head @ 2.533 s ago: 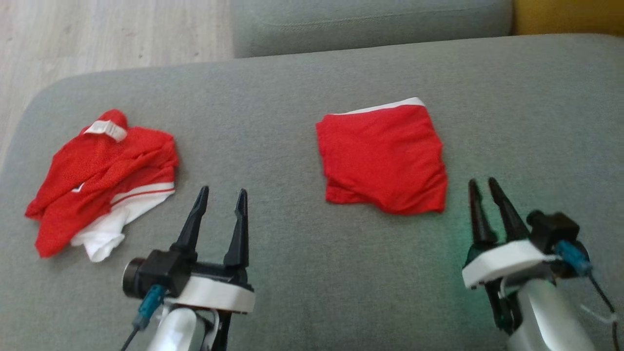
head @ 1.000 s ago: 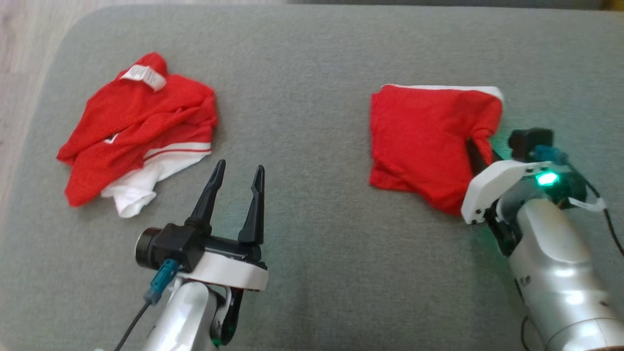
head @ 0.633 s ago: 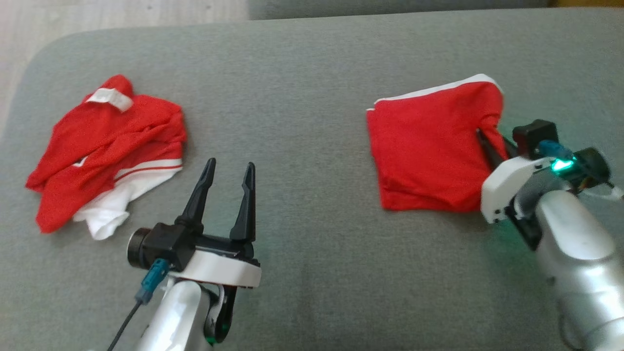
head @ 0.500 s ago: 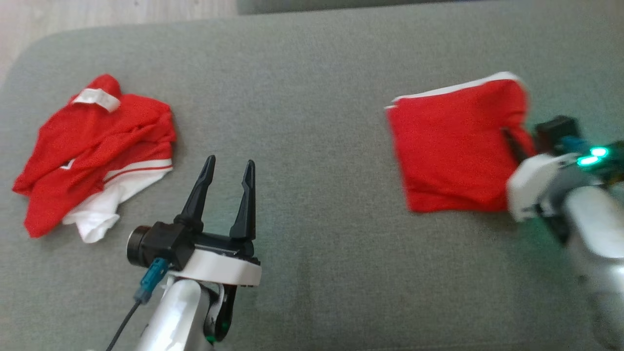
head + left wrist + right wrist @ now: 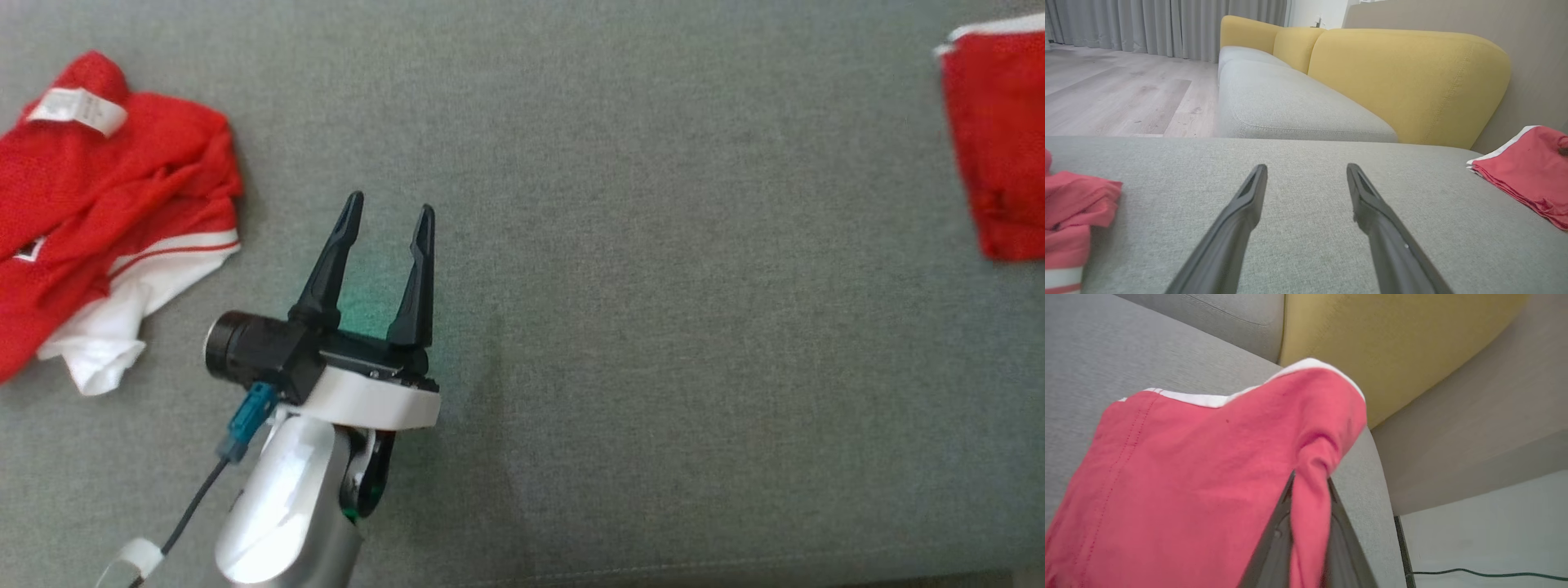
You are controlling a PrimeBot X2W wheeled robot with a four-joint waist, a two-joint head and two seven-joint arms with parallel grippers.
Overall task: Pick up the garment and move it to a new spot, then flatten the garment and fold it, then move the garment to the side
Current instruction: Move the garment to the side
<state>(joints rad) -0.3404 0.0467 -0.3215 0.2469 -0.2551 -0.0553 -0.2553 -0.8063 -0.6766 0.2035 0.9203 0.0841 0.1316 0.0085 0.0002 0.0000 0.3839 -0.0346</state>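
The garment (image 5: 1000, 155) is a folded red piece with a white trim edge, lying on the grey sofa seat (image 5: 653, 327) at the far right edge of the head view. In the right wrist view, my right gripper (image 5: 1309, 486) is shut on a pinched fold of the garment (image 5: 1188, 469), which drapes over the fingers near the seat's right end. My left gripper (image 5: 389, 208) hovers open over bare seat, well left of the garment. Its fingers hold nothing in the left wrist view (image 5: 1306, 169), where the garment (image 5: 1531, 167) lies to the right.
A crumpled red and white garment (image 5: 106, 204) lies at the seat's left end, beside my left gripper (image 5: 1073, 204). Yellow backrests (image 5: 1404, 77) rise behind a second grey cushion. Wooden floor (image 5: 1118, 94) lies beyond, and a cable (image 5: 1474, 573) runs past the seat's right end.
The right gripper closed on the folded garment's right edge and dragged it rightward along the seat. The head camera shifted too. The left gripper stayed open.
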